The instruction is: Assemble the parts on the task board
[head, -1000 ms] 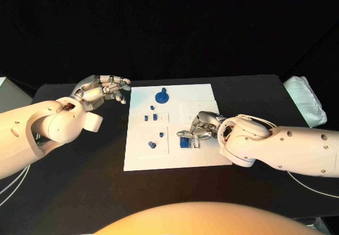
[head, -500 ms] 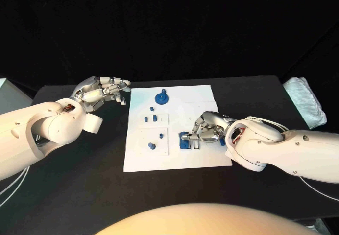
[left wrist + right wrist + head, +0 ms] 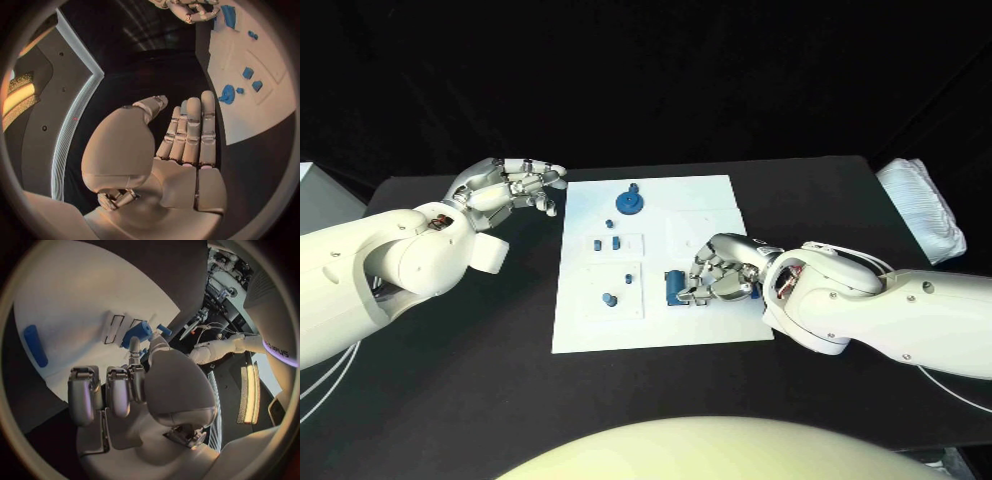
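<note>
On the black surface point(image 3: 473, 360) lies the white task board point(image 3: 661, 330), carrying small blue parts: a round one point(image 3: 632, 202) at its far end and smaller pieces point(image 3: 606, 243) down its left half. The right hand point(image 3: 718, 272) is held above the board's right half, fingers point(image 3: 692, 290) curled at a blue block point(image 3: 675, 289). The left hand point(image 3: 509, 185) hovers off the board's far left corner, holding nothing, and a white bundle point(image 3: 923, 205) lies at the far right.

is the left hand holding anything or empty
Empty: the silver left hand has its fingers stretched out side by side over the black table, beside the white task board, holding nothing.
</note>
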{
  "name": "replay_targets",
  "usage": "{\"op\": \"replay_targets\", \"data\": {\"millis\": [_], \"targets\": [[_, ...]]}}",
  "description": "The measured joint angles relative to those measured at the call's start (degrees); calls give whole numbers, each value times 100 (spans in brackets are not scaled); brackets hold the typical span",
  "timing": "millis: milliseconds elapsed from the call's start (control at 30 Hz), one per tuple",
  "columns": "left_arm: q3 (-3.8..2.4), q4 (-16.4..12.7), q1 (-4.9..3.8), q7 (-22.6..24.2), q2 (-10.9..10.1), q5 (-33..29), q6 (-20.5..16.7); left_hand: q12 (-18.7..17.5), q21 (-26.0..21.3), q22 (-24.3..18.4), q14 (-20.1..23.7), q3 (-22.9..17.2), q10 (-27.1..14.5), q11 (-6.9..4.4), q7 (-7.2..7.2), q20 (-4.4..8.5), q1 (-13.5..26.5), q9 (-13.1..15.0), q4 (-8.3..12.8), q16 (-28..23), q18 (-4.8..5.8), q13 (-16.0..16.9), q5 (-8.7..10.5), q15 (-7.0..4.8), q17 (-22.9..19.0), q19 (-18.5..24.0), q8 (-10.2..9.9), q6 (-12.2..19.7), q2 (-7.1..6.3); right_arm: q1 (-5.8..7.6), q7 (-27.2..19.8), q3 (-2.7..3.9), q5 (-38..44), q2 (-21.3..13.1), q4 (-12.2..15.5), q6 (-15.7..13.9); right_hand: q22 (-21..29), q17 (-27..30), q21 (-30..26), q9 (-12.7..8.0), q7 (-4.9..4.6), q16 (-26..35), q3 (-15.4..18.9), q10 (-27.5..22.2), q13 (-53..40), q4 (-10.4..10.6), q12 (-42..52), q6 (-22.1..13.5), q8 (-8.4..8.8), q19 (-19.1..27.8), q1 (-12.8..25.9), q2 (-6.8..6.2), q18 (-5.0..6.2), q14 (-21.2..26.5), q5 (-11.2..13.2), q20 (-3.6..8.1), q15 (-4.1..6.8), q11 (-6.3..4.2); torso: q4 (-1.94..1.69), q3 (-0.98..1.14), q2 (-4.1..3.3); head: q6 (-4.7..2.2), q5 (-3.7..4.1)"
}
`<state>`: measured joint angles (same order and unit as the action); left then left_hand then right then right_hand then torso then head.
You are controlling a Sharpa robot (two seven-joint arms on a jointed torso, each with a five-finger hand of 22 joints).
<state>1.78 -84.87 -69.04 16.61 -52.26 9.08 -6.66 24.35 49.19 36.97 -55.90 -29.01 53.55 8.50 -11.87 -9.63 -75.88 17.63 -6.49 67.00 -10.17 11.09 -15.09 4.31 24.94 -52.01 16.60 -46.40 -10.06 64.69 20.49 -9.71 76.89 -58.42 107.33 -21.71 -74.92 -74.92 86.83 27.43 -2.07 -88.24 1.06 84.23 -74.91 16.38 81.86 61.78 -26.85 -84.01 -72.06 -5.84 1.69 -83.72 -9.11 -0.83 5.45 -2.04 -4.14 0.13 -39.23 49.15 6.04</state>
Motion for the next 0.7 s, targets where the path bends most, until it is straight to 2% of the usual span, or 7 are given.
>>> {"op": "replay_targets", "data": {"millis": [300, 700], "targets": [[0, 7, 1, -1, 5, 2, 3, 0, 0, -7, 0, 0, -21, -21, 0, 0, 0, 1, 0, 0, 0, 0, 0, 0, 0, 0, 28, 0, 0, -67, -17, 0, 145, 51, -100, 4, 1, 0, 0, -11, 0, 0, -54, 0, 0, 7, 0, 0, 24, 0, -57, 18, 0, 0, 0, 0, 0, 0, -15, -11, -3, -8, -3], [0, 20, 1, -2, 0, 5, 8, 24, 0, -13, 0, 0, -42, 1, 0, 0, 23, -5, -32, 0, 0, -1, 0, 0, 0, 0, 28, 0, -23, -99, 24, -3, 204, 83, -238, -27, 1, 1, 0, -41, 0, 0, -165, 0, 0, 38, 0, 0, 53, 0, -58, 93, 0, 0, 9, 0, -1, 0, -8, -7, -11, 23, -8]]}}
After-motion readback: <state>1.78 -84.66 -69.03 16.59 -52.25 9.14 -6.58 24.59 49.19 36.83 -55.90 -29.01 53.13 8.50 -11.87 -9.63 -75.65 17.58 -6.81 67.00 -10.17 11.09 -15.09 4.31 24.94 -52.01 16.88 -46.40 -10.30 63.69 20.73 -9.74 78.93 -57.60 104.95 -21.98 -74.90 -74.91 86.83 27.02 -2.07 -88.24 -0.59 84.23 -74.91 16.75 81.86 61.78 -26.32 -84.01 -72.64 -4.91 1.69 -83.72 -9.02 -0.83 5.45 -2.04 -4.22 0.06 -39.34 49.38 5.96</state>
